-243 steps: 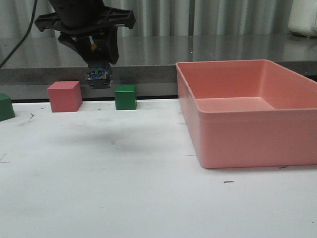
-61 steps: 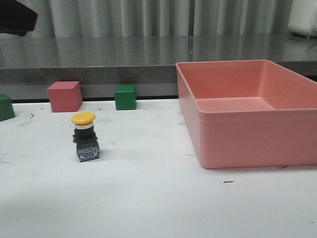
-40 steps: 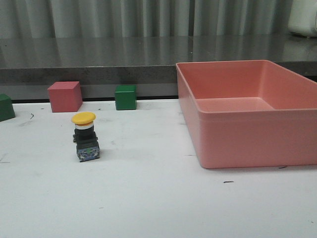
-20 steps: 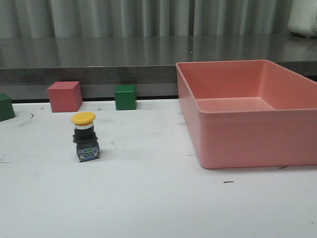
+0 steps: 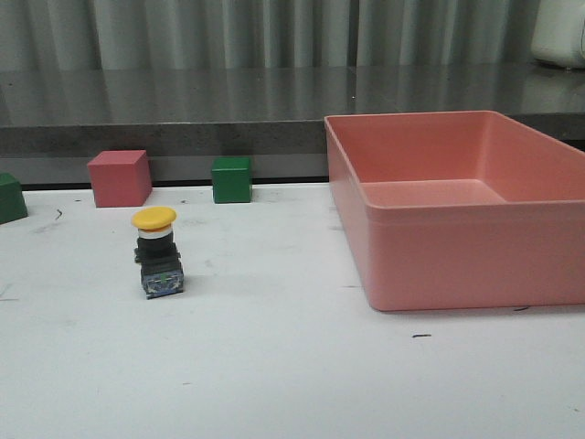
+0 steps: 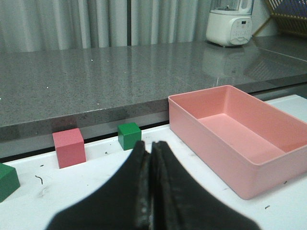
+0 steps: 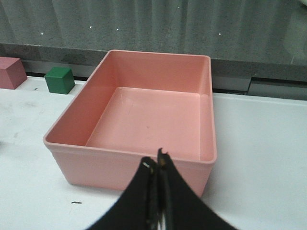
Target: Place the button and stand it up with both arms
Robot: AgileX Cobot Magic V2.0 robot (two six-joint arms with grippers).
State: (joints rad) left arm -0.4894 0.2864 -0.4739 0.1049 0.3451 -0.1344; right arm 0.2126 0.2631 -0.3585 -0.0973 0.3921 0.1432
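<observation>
The button (image 5: pixel 157 253) stands upright on the white table (image 5: pixel 274 366) in the front view, left of centre, yellow cap up and dark base with blue-green terminals down. Nothing touches it. No arm shows in the front view. My left gripper (image 6: pixel 150 146) is shut and empty, held above the table, and the button is hidden from its view. My right gripper (image 7: pixel 158 160) is shut and empty, in front of the near wall of the pink bin (image 7: pixel 129 165).
The pink bin (image 5: pixel 457 265) fills the right side of the table. A red cube (image 5: pixel 120 177), a green cube (image 5: pixel 231 179) and another green cube (image 5: pixel 11 198) line the back edge. A grey counter (image 5: pixel 274 96) runs behind.
The left arm earlier held the button in the air near the back edge. The button now stands on the table and the arm has left the front view. Only the left arm moved in the last second.
</observation>
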